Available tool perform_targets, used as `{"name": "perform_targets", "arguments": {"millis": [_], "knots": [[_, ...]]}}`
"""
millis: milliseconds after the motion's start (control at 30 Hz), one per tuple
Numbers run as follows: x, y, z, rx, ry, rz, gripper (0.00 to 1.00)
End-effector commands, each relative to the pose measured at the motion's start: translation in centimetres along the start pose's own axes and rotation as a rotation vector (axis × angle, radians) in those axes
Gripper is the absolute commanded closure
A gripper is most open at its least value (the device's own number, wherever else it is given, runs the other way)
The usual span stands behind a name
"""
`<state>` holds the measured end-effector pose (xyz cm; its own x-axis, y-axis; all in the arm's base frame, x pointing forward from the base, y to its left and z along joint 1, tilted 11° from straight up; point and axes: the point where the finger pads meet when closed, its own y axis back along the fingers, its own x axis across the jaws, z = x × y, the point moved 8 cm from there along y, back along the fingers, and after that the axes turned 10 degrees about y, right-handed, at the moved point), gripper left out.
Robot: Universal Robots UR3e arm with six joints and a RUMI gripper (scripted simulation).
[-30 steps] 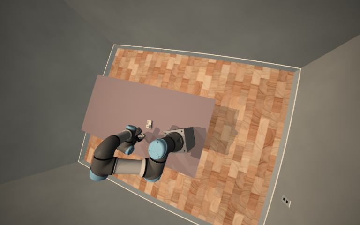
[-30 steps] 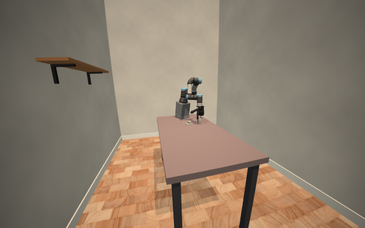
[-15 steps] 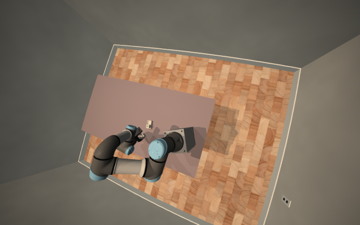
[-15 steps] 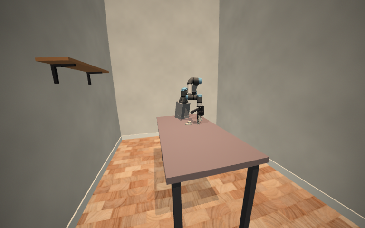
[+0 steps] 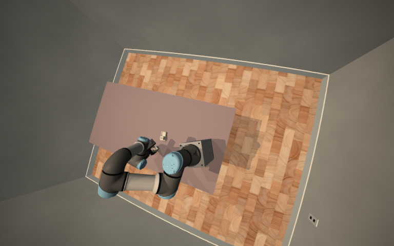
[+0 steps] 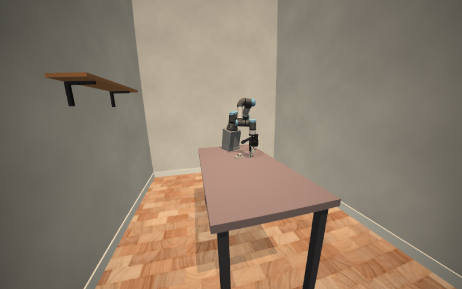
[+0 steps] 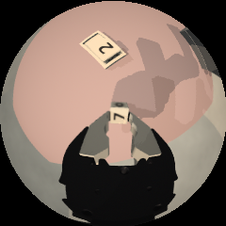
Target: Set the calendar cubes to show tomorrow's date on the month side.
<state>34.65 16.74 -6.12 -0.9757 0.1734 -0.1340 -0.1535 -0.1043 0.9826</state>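
Fingers pinching a cube point(image 7: 120, 115) marked 7, near the tray point(image 5: 165, 139) point(image 7: 88, 43), the arm point(image 5: 140, 182) point(image 6: 243, 121) bent above the table point(image 5: 133, 110) point(image 6: 258, 183).

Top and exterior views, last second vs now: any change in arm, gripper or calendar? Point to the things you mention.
Nothing visibly changed. The jointed grey-and-blue arm point(image 5: 142, 182) point(image 6: 239, 111) keeps its pose, the black two-jaw gripper point(image 5: 154, 148) point(image 6: 251, 155) point(image 7: 119, 112) stays low over the mauve table point(image 5: 136, 108) point(image 6: 265, 183) point(image 7: 52, 94), and the small cream calendar point(image 5: 163, 136) point(image 6: 239, 157) point(image 7: 97, 41) stays put.
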Motion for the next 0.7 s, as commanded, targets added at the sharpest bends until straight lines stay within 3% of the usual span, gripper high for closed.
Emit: {"name": "perform_targets", "arguments": {"millis": [0, 200, 600, 667], "knots": [[-0.1, 0.4, 0.0, -0.001, 0.0, -0.002, 0.9], [-0.1, 1.1, 0.0, -0.001, 0.0, -0.002, 0.9], [-0.1, 4.6, 0.0, -0.001, 0.0, -0.002, 0.9], [-0.1, 4.6, 0.0, -0.001, 0.0, -0.002, 0.9]]}}
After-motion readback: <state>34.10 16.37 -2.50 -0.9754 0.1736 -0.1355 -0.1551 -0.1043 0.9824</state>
